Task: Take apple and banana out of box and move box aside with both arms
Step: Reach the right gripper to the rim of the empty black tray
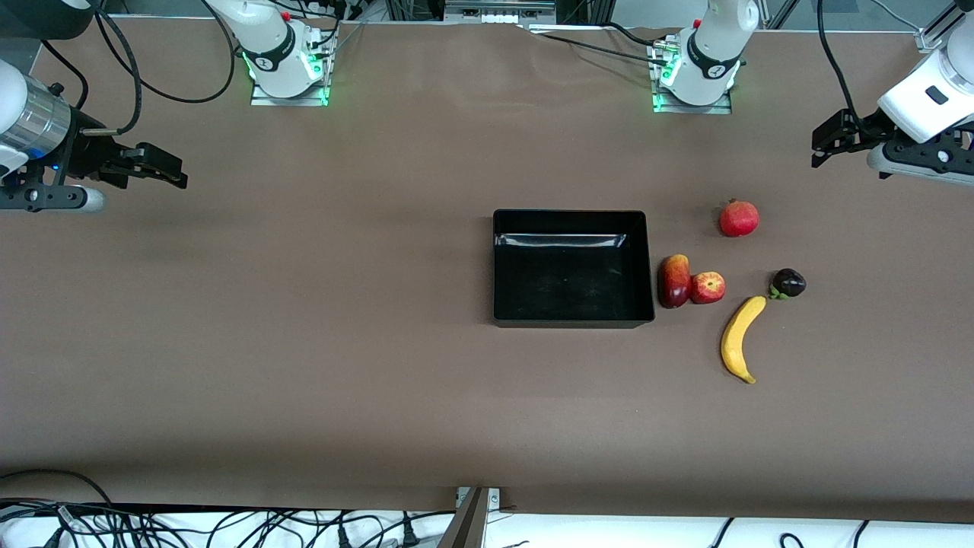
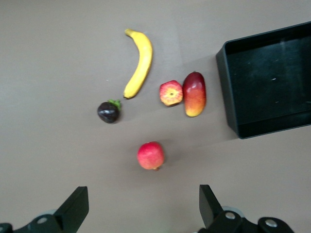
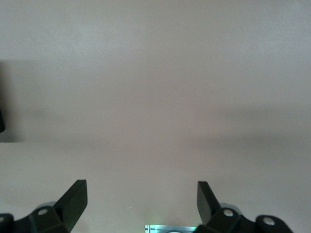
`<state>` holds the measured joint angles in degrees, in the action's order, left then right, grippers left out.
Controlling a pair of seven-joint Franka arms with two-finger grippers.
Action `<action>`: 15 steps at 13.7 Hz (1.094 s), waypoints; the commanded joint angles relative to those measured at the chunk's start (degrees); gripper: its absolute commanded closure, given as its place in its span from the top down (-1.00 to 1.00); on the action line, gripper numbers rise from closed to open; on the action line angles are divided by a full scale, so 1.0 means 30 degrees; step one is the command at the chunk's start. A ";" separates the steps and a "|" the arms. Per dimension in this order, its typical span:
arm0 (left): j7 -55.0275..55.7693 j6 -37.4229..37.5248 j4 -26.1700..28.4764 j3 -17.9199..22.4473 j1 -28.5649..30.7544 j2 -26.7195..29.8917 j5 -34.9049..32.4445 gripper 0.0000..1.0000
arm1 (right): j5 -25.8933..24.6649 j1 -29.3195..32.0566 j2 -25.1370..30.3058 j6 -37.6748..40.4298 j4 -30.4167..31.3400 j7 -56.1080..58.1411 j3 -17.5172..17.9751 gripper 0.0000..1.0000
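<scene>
The black tray lies open and empty near the table's middle; it also shows in the left wrist view. The small red apple lies beside it toward the left arm's end, touching an oblong dark-red fruit. The yellow banana lies nearer the front camera than the apple. My left gripper is open and empty, over bare table at the left arm's end. My right gripper is open and empty, over bare table at the right arm's end.
The oblong dark-red fruit lies between tray and apple. A round red pomegranate lies farther from the front camera than the apple. A small dark purple fruit lies by the banana's tip. Cables run along the table's edges.
</scene>
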<state>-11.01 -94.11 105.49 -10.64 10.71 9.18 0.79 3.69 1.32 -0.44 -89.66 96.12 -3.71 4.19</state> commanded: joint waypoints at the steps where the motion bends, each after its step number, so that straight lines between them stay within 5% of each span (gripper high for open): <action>1: 0.0911 0.0081 0.0140 0.0031 0.0122 0.0134 0.0704 1.00 | 0.0234 -0.0029 -0.0028 0.0150 -0.0223 -0.0170 0.0010 1.00; 10: 0.1736 0.0198 -0.1289 0.0119 0.0122 -0.0214 0.0705 1.00 | 0.0115 -0.0117 -0.0726 0.0295 -0.0223 0.0120 0.0039 1.00; 15: 0.1707 0.0169 -0.2028 0.0178 0.0268 -0.0628 0.0705 1.00 | 0.0699 -0.4121 -0.3856 -0.1335 -0.1215 -0.3235 0.0567 1.00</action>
<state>-5.96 -94.23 101.35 -10.02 11.06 8.51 2.05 4.62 -7.00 -7.10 -91.84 96.03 -8.72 5.91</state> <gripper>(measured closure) 0.000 0.000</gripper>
